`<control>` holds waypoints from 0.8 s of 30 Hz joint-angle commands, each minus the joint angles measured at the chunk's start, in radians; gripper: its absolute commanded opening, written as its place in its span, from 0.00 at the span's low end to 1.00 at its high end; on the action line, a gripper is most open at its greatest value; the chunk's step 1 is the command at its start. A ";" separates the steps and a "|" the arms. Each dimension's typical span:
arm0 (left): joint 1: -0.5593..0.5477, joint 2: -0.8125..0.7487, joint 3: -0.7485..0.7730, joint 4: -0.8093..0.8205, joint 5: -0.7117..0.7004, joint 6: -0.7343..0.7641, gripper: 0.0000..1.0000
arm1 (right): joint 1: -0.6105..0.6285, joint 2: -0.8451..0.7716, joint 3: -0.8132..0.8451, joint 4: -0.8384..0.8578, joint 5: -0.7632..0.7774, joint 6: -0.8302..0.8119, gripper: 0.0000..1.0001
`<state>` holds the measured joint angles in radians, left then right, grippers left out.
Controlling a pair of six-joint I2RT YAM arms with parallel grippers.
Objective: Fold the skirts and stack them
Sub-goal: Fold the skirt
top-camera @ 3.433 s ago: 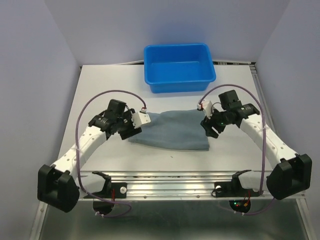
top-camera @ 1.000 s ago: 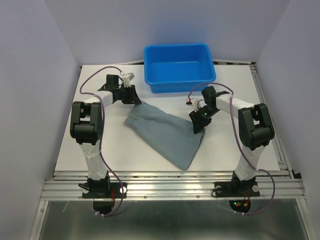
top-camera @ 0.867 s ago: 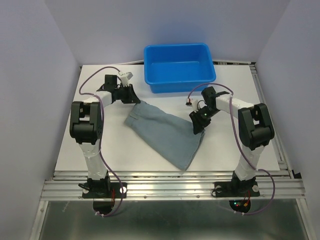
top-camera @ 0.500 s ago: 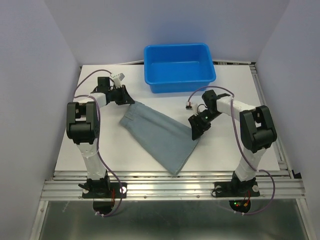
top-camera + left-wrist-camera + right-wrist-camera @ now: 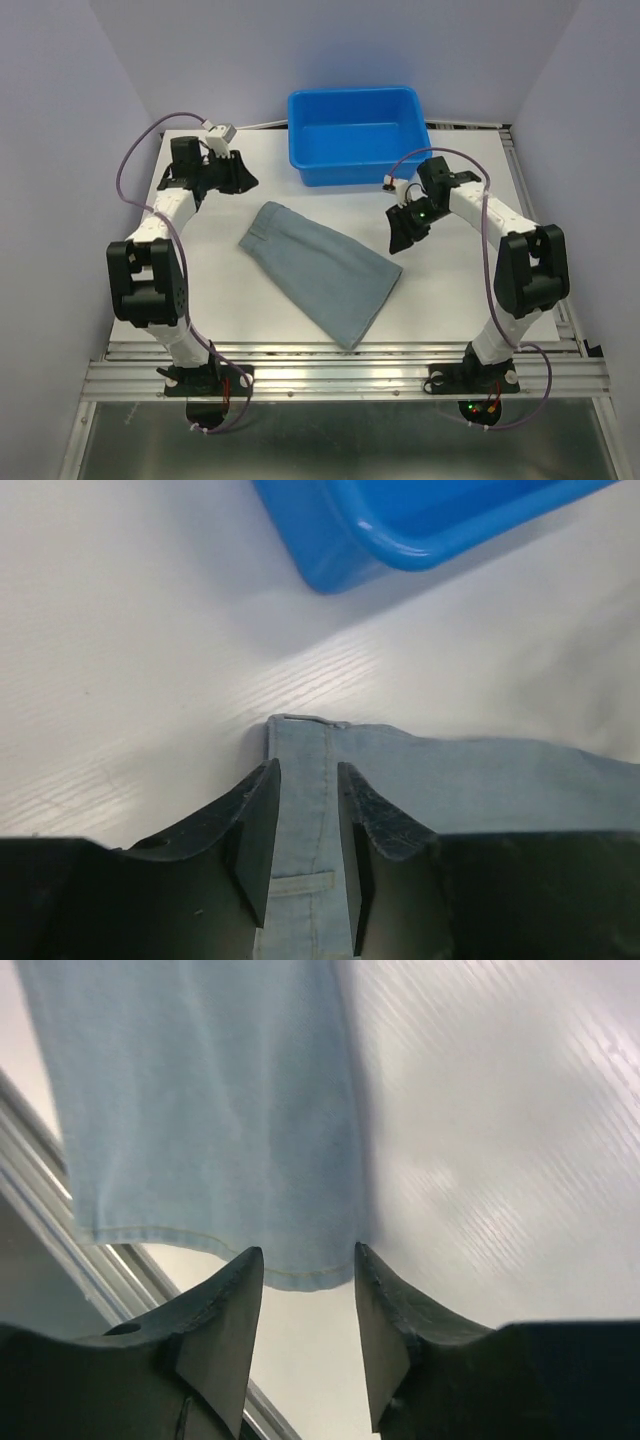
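The grey-blue skirt (image 5: 320,270) lies flat on the white table, slanting from its waistband at the upper left to its hem at the lower right. My left gripper (image 5: 242,180) is open and empty, just up-left of the waistband corner. In the left wrist view the waistband (image 5: 305,810) shows beyond the gap between the left gripper's (image 5: 308,780) jaws. My right gripper (image 5: 399,238) is open and empty, just off the skirt's right corner. In the right wrist view the skirt's hem (image 5: 200,1110) lies beyond my open right gripper (image 5: 308,1260).
The rigid blue tub (image 5: 355,168) stands at the back centre and holds nothing that I can see; its corner also shows in the left wrist view (image 5: 400,520). A metal rail (image 5: 340,355) runs along the table's near edge. Walls close in on both sides.
Both grippers were at the skirt's corners a second ago; the left has let go, and both have drawn back and apart. The skirt has settled flat on a slant.
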<state>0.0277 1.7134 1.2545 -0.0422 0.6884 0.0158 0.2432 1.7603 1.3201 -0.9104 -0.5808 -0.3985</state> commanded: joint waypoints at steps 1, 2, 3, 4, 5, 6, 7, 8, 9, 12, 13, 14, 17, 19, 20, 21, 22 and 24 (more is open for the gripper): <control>-0.020 -0.071 -0.058 0.034 0.127 0.009 0.36 | 0.040 -0.058 0.048 -0.021 -0.160 0.017 0.45; -0.023 -0.061 -0.066 0.036 0.152 -0.003 0.35 | 0.041 -0.052 0.041 -0.025 -0.187 0.010 0.43; -0.023 -0.034 -0.070 0.065 0.167 -0.046 0.34 | 0.051 -0.044 0.031 -0.030 -0.226 -0.003 0.41; -0.023 -0.014 -0.076 0.089 0.206 -0.062 0.31 | 0.051 -0.032 0.015 -0.034 -0.238 -0.016 0.39; -0.022 0.026 -0.078 0.100 0.224 -0.077 0.29 | 0.051 0.002 0.007 -0.039 -0.247 -0.029 0.38; -0.032 0.047 -0.081 0.129 0.244 -0.111 0.28 | 0.051 0.025 0.002 -0.051 -0.251 -0.055 0.37; -0.055 0.069 -0.086 0.145 0.249 -0.129 0.26 | 0.051 0.046 -0.010 -0.056 -0.246 -0.069 0.36; -0.063 0.115 -0.083 0.157 0.252 -0.141 0.26 | 0.051 0.098 -0.015 -0.059 -0.235 -0.083 0.35; -0.066 0.141 -0.079 0.166 0.237 -0.152 0.26 | 0.051 0.122 -0.021 -0.047 -0.194 -0.085 0.34; -0.072 0.257 -0.034 0.166 0.208 -0.165 0.26 | 0.051 0.169 -0.073 0.004 -0.107 -0.091 0.34; -0.072 0.287 0.001 0.160 0.188 -0.171 0.26 | 0.042 0.188 -0.084 0.033 -0.091 -0.092 0.34; -0.072 0.345 0.029 0.147 0.181 -0.159 0.25 | 0.042 0.198 -0.097 0.038 -0.071 -0.091 0.34; -0.072 0.411 0.124 0.075 0.137 -0.122 0.25 | 0.042 0.206 -0.123 0.033 -0.059 -0.089 0.34; -0.074 0.449 0.183 0.042 0.128 -0.108 0.26 | 0.042 0.193 -0.159 0.013 -0.070 -0.095 0.34; -0.075 0.454 0.203 0.009 0.128 -0.087 0.27 | 0.042 0.186 -0.168 0.004 -0.074 -0.099 0.34; -0.077 0.453 0.221 -0.017 0.128 -0.065 0.28 | 0.054 0.182 -0.177 -0.008 -0.079 -0.112 0.34; -0.078 0.443 0.255 -0.072 0.132 -0.038 0.30 | 0.065 0.176 -0.191 -0.037 -0.085 -0.118 0.34; -0.078 0.385 0.266 -0.138 0.132 0.056 0.36 | 0.097 0.143 -0.203 -0.077 -0.096 -0.141 0.35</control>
<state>-0.0597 2.1609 1.4635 -0.0414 0.8722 -0.0891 0.2897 1.9350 1.1736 -0.8986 -0.7486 -0.4706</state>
